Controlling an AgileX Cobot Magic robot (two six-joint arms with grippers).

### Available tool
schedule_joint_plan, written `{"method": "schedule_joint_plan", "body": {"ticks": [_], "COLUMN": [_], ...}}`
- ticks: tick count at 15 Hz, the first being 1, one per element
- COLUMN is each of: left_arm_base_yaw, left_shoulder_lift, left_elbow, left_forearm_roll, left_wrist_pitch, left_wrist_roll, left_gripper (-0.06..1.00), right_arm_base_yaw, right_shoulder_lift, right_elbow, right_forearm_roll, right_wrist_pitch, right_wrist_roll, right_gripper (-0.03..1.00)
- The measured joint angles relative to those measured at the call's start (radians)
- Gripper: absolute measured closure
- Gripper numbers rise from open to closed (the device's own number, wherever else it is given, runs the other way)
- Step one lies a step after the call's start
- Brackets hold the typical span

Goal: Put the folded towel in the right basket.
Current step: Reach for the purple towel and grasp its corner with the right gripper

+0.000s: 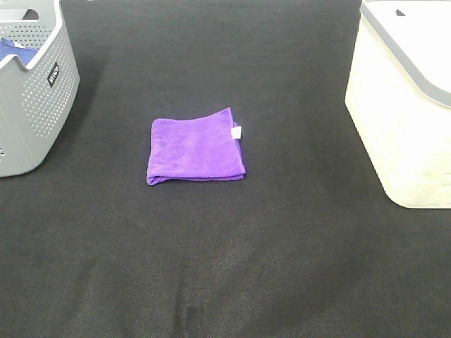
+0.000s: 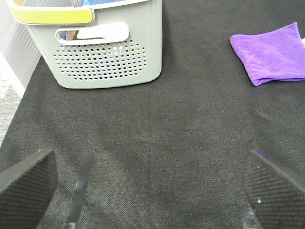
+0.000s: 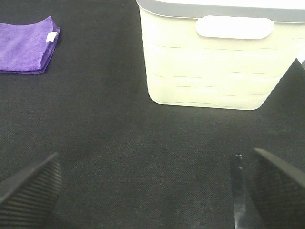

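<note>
Trouble ahead: my left gripper [image 2: 152, 186] and right gripper [image 3: 153, 183] both gape empty; pinching only the top layer of the towel [image 1: 196, 150] could unfold it short of the right basket [image 1: 394, 141].

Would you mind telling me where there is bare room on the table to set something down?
Bare mat lies between the towel and the grey basket, between the towel and the white basket, and across the near strip before the towel. Only the left and right edges, where the baskets stand, are crowded.
</note>
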Motion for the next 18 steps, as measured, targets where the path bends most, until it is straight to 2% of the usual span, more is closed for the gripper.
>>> {"method": "schedule_joint_plan", "body": {"ticks": [18], "left_arm_base_yaw": [0.0], "left_shoulder_lift": [0.0], "left_elbow": [0.0], "left_forearm_roll": [0.0], "left_wrist_pitch": [0.0], "left_wrist_roll": [0.0], "left_gripper": [-0.05], "right_arm_base_yaw": [0.0], "right_shoulder_lift": [0.0], "right_elbow": [0.0], "right_forearm_roll": [0.0], "right_wrist_pitch": [0.0], "right_wrist_roll": [0.0], "right_gripper": [0.01]}}
